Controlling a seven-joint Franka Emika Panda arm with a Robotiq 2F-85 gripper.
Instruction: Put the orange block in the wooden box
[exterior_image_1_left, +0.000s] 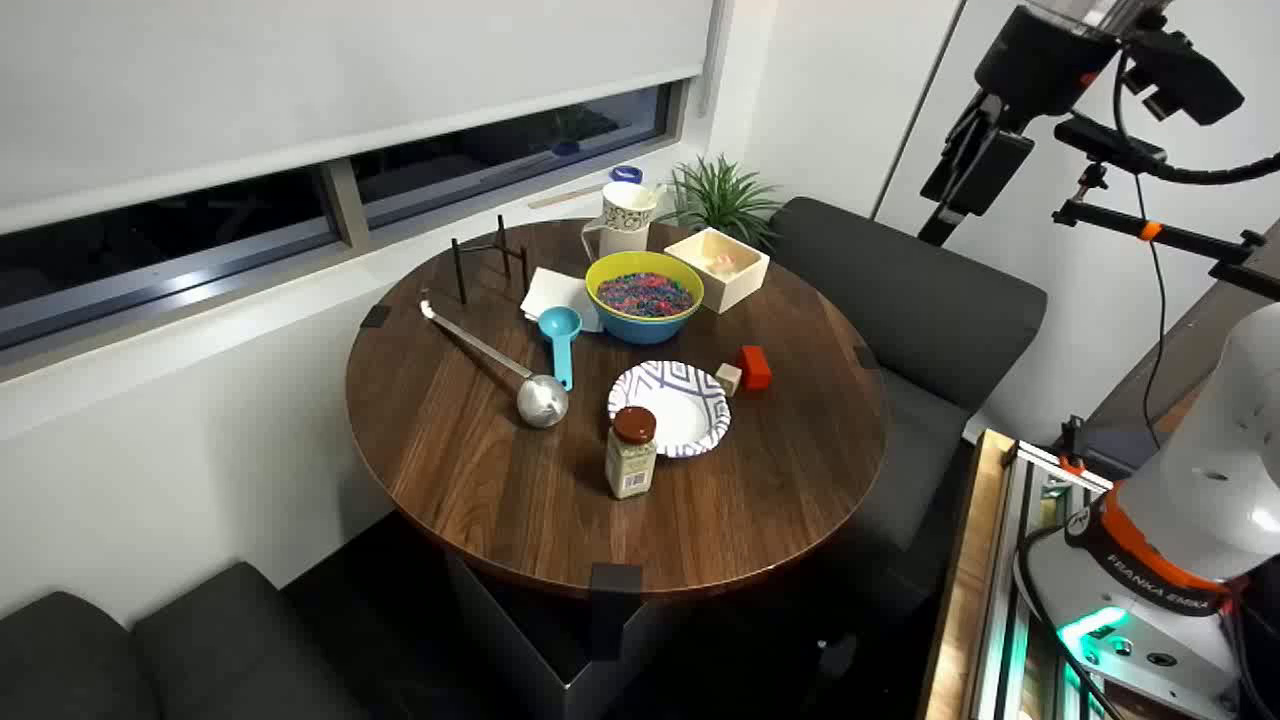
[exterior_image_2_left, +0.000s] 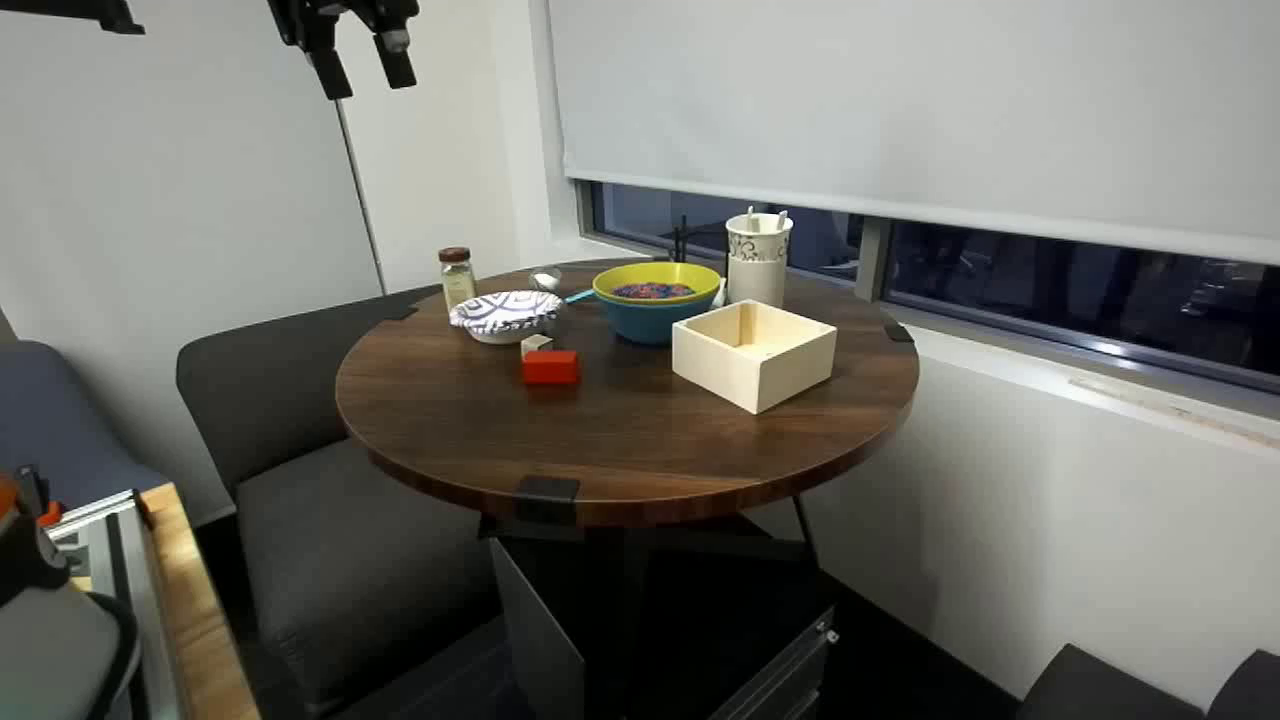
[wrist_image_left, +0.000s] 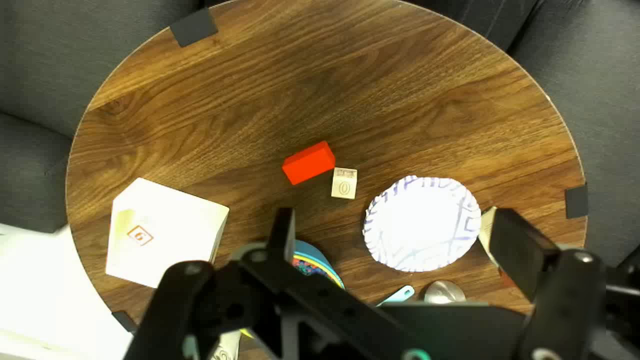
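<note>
The orange-red block lies on the round wooden table, touching or very near a small pale cube. It shows in both exterior views and in the wrist view. The pale, open-topped wooden box stands beside the bowls, apart from the block; it also shows in an exterior view and, overexposed, in the wrist view. A red square mark like a 6 shows inside it. My gripper is open and empty, high above the table; its spread fingers frame the wrist view.
A patterned paper bowl and a spice jar stand near the block. Stacked yellow and blue bowls hold colourful bits beside the box. A tall cup, a ladle, a blue scoop and a black stand are further off.
</note>
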